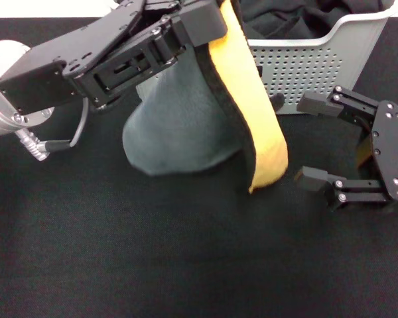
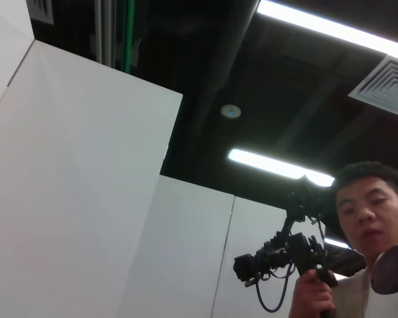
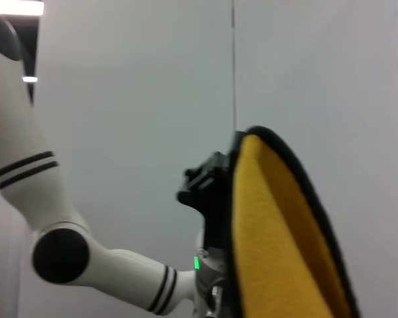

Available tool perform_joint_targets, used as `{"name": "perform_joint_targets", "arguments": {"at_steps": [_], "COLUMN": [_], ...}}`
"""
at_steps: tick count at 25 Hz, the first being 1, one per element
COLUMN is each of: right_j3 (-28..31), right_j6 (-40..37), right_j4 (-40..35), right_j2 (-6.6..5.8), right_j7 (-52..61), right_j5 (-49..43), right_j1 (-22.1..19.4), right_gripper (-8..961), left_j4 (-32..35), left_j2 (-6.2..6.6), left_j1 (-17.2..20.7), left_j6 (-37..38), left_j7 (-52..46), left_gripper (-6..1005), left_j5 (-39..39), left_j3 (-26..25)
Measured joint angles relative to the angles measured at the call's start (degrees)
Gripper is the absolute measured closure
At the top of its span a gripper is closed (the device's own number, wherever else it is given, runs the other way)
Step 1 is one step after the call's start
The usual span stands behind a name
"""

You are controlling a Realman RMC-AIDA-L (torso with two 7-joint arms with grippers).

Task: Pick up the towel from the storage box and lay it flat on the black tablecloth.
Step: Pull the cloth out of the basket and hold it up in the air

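1. The towel [image 1: 186, 126] hangs in the air above the black tablecloth [image 1: 152, 265], clear of the storage box [image 1: 318, 66], folded on itself with grey face and yellow-orange face both showing.
2. The left gripper [image 1: 192, 30] is clamped on its top edge.
3. The right gripper [image 1: 312, 139] waits just beside the hanging yellow edge, jaws spread wide, holding nothing.
4. Risk: held at a single point, the towel would likely land bunched or doubled over if released here.
5. Risk: the right gripper may close on both layers, or miss the dangling corner, preventing a flat spread.

black tablecloth [image 1: 152, 265], storage box [image 1: 318, 63] on it
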Motion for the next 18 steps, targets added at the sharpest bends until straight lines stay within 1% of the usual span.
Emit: {"name": "perform_joint_targets", "arguments": {"at_steps": [6, 11, 18], "right_j3": [0.5, 0.2, 0.4], "right_j6": [-0.1, -0.1, -0.1], "right_j4": [0.9, 1.6, 2.8], "right_j2": [0.12, 0.28, 0.14], "right_j7": [-0.3, -0.4, -0.4], "right_j5": [0.0, -0.1, -0.1], "right_j1": [0.4, 0.5, -0.3], "right_gripper": [69, 70, 70], "left_j4": [-0.6, -0.8, -0.4], "left_j2": [-0.06, -0.78, -1.00], "left_j1": [-0.8, -1.0, -1.0], "left_j6": [0.0, 0.1, 0.5], "left_j7": [1.2, 1.4, 0.2], "left_gripper": [986, 986, 986], "left_j5": [0.9, 0.9, 0.5], "left_j3": [0.1, 0.2, 0.2]}}
